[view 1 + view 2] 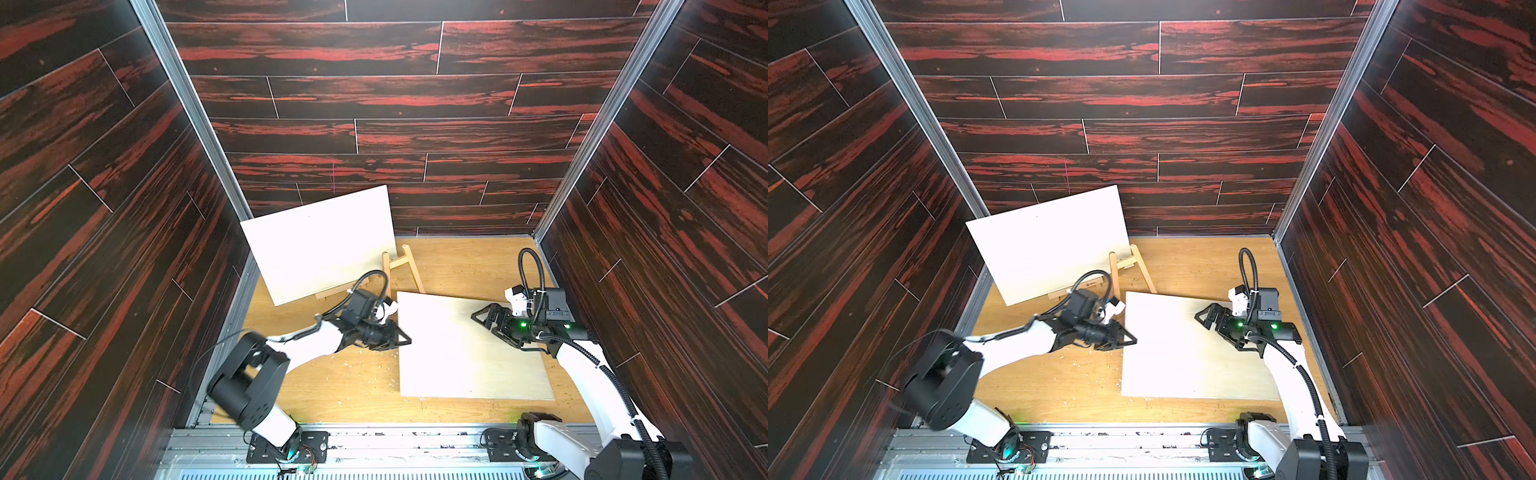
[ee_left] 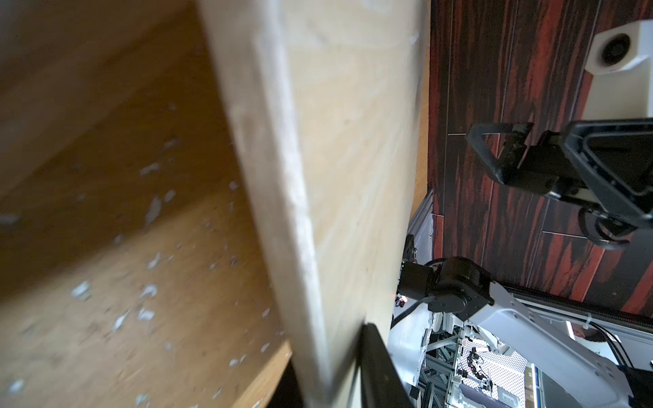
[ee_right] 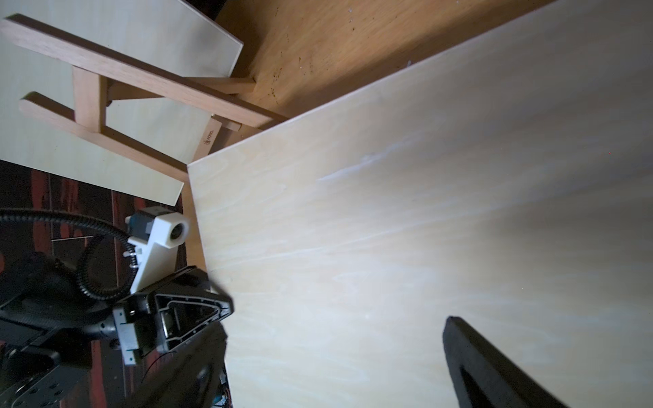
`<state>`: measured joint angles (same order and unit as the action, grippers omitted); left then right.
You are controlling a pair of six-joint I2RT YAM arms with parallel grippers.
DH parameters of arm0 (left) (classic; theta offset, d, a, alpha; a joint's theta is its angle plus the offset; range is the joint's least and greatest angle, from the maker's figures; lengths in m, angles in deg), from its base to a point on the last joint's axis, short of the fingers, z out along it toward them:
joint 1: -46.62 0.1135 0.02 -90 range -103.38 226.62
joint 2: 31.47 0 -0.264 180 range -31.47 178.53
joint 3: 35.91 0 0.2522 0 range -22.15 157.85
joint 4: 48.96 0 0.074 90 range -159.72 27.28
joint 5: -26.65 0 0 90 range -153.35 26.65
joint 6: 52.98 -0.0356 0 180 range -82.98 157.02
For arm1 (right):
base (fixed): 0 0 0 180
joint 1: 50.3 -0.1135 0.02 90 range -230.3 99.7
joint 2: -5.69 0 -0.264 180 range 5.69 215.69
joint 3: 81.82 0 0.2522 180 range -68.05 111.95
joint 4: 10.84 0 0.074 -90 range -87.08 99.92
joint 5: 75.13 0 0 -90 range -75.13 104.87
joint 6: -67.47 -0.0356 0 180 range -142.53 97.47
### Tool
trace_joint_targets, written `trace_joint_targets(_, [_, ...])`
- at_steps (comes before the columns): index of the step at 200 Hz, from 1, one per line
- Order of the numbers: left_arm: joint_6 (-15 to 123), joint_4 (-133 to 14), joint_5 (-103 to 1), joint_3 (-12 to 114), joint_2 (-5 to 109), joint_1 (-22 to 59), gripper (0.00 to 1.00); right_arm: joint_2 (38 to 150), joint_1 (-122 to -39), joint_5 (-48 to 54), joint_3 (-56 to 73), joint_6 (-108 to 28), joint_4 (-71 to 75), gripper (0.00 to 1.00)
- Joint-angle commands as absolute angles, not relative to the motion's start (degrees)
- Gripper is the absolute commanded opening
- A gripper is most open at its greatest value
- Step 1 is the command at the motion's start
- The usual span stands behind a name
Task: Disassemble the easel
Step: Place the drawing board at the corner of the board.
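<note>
The small wooden easel (image 1: 398, 263) is stood near the far-left corner of the bench (image 1: 332, 386), with a pale plywood panel (image 1: 320, 245) propped on it. A second pale panel (image 1: 457, 353) is laid toward the right edge, its left side clamped by the left fingers (image 2: 374, 364); the right fingers (image 3: 477, 360) are held apart above it.

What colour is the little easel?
The easel is light reddish-brown wood, clearest in the right wrist view.
</note>
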<state>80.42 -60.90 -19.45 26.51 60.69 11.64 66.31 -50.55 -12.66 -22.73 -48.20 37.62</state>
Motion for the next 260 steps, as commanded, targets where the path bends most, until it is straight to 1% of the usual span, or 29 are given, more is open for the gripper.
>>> trace_joint_targets(1, [76.69, -61.08, -33.63, 28.76, 64.3, 8.72, 0.0, 64.95, -50.38, -13.52, -23.42, -47.23, 39.34, 0.99])
trace_joint_targets(43, [80.58, -58.67, -36.44, 31.33, 68.6, 4.21, 0.0, 63.98, -50.3, -12.55, -23.57, -47.14, 40.22, 0.99])
trace_joint_targets(135, [88.95, -49.55, -43.22, 31.78, 75.15, -0.52, 0.0, 64.46, -48.61, -14.43, -23.1, -46.97, 39.51, 0.99])
trace_joint_targets(218, [91.68, -47.75, -46.56, 29.22, 75.62, -2.31, 0.0, 65.01, -48.14, -18.18, -24.72, -47.95, 35.9, 0.99])
trace_joint_targets(260, [92.19, -47.78, -48.21, 29.76, 76.62, -4.92, 0.0, 65.15, -48.18, -18.29, -24.46, -48.11, 35.5, 0.99])
